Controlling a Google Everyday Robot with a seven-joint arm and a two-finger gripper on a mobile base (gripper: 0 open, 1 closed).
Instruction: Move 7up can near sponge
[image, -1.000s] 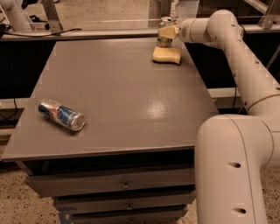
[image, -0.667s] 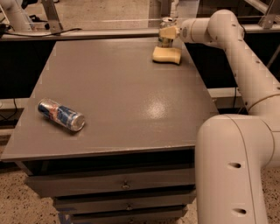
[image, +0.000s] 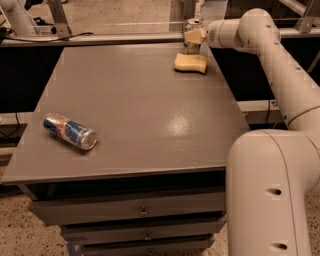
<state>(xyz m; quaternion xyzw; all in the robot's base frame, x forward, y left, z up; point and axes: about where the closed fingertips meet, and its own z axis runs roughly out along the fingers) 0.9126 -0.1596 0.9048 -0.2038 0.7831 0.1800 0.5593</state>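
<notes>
The 7up can is upright at the far right of the table, its silver top showing, right behind the yellow sponge. My gripper reaches in from the right and is opening around the can's body; a cream finger covers its middle. The can's lower part shows just above the sponge, very close to it. I cannot tell whether the can rests on the table or hangs slightly above it.
A blue-and-silver can with red marks lies on its side near the front left of the grey table. My white arm runs along the table's right edge. Drawers sit below the tabletop.
</notes>
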